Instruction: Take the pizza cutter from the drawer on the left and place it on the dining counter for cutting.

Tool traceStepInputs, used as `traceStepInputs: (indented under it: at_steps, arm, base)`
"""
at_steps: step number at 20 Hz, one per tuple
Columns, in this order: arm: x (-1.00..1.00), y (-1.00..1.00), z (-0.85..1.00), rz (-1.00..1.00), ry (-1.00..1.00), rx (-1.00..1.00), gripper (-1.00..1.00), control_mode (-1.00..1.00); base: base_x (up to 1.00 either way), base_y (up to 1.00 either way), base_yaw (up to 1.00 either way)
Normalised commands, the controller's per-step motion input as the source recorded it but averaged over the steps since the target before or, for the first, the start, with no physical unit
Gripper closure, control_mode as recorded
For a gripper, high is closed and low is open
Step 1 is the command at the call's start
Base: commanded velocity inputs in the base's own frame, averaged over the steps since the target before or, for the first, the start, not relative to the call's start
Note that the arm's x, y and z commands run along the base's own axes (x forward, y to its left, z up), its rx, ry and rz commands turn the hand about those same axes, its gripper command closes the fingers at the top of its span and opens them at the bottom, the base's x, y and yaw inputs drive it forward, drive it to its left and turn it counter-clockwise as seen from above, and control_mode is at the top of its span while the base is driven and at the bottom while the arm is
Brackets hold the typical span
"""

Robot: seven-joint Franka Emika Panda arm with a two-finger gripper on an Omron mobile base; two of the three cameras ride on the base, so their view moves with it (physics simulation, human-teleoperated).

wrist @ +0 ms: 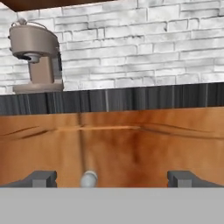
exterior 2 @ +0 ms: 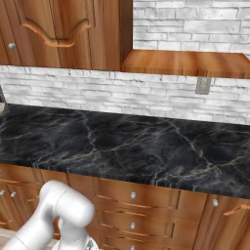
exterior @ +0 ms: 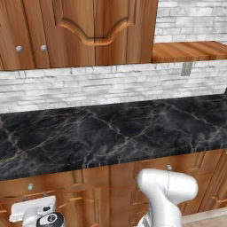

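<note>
My gripper [wrist: 113,179] is open, its two dark fingertips [wrist: 41,178] set wide apart at the bottom of the hand view. Close in front of them is a shut brown wooden drawer front [wrist: 131,144]. Its small round silver knob [wrist: 89,178] lies between the fingertips, left of the middle. In the left base view my hand [exterior: 37,215] is low at the bottom left, just under a drawer front with a silver knob [exterior: 30,186]. The pizza cutter is hidden. The dining counter is out of view.
A narrow black marble counter [exterior: 111,133] backed by white brick runs above the drawers. A beige coffee machine [wrist: 35,57] stands on it to the left. Wooden wall cabinets [exterior: 88,31] and a wooden shelf [exterior 2: 185,63] hang above. More drawers [exterior 2: 132,195] lie to the right.
</note>
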Motion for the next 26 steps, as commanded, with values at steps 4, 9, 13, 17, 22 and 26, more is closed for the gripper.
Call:
traceStepInputs:
  at_steps: [4,9,13,17,22,26]
  arm:
    - [0.27,0.15,-0.29,0.00,-0.02,0.00,-1.00,-1.00]
    - [0.16,0.14,-0.47,0.00,-0.01,0.01,-1.00,-1.00]
    - [0.13,0.26,-0.37,0.00,-0.02,0.00,-1.00,-1.00]
    - [0.22,0.26,-0.31,0.00,-0.04,0.00,-1.00,-1.00]
    - [0.20,0.07,-0.35,0.00,-0.04,0.00,-1.00,-1.00]
    - [0.13,0.00,-0.35,0.00,-0.04,0.01,-1.00,-1.00]
  base:
    - [0.00,0.00,0.00]
    - [0.00,0.00,0.00]
    - [0.00,0.00,0.00]
    - [0.00,0.00,0.00]
    - [0.00,0.00,0.00]
    - [0.00,0.00,0.00]
